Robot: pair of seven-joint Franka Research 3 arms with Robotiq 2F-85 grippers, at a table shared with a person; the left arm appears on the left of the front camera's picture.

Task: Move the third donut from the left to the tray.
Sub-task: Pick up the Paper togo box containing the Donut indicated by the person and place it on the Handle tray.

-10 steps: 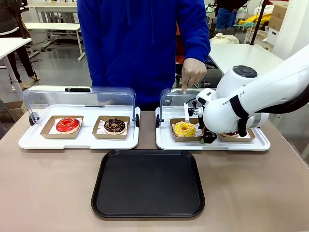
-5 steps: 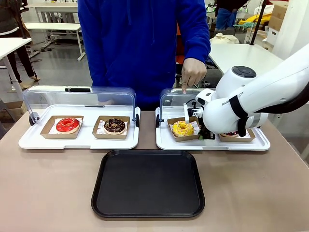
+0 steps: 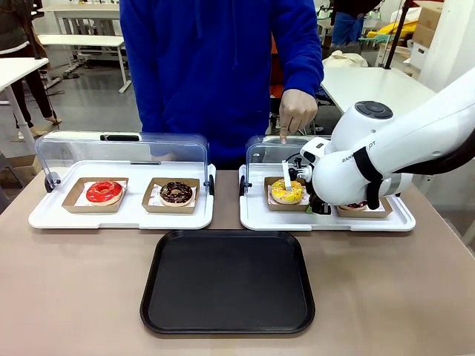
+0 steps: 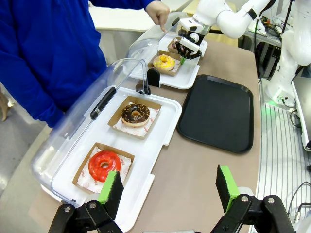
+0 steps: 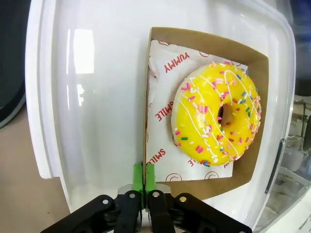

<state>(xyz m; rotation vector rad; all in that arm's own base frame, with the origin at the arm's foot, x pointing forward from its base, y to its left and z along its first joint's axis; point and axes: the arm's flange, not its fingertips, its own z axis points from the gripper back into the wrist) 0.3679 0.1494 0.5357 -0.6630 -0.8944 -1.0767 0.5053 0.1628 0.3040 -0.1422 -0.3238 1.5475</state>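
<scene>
On my far left there's a white tray [image 3: 44, 216] with its clear dome lid [image 3: 122, 152] tipped up, and inside sit a red-iced donut [image 3: 104, 192] and a chocolate donut [image 3: 177, 193], each in its own little cardboard box. My left hand [image 4: 167, 187] hangs above that end of the desk [image 3: 74, 297], green pads spread wide apart, nothing between them. In the middle, nearer me, lies the black tray [image 3: 228, 282], bare. Right of that is a second white tray [image 3: 252, 215], where the yellow donut [image 3: 286, 191] sits in its brown box [image 5: 243, 170], on printed paper. My right hand [image 5: 144, 180] is pinched tight on the thin edge of that box; in the wrist view the pads are pressed on the cardboard wall, beside the donut, not touching the icing. Behind that tray the person in blue points a hand [image 3: 297, 113] downward.
</scene>
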